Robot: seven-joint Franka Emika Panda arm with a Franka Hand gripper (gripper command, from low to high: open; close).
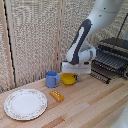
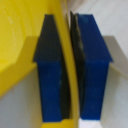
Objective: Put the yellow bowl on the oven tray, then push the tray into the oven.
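The yellow dish [image 1: 67, 78] sits on the wooden table next to a blue mug, near the middle of the exterior view. My grabber [image 1: 76, 74] is down at the dish's side nearer the oven. In the wrist view the dark-blue fingers [image 2: 50, 70] stand close on either side of the yellow dish [image 2: 17, 35] rim, which runs between them, so the grabber [image 2: 70, 70] is shut on the rim. The baking sheet [image 1: 111, 61], a dark grid tray, juts out of the oven [image 1: 116, 47] at the exterior view's right.
A blue mug [image 1: 51, 79] stands just beside the dish. A small orange-yellow block [image 1: 57, 95] lies in front of it. A large white patterned plate [image 1: 25, 104] rests toward the exterior view's left. A woven screen backs the table.
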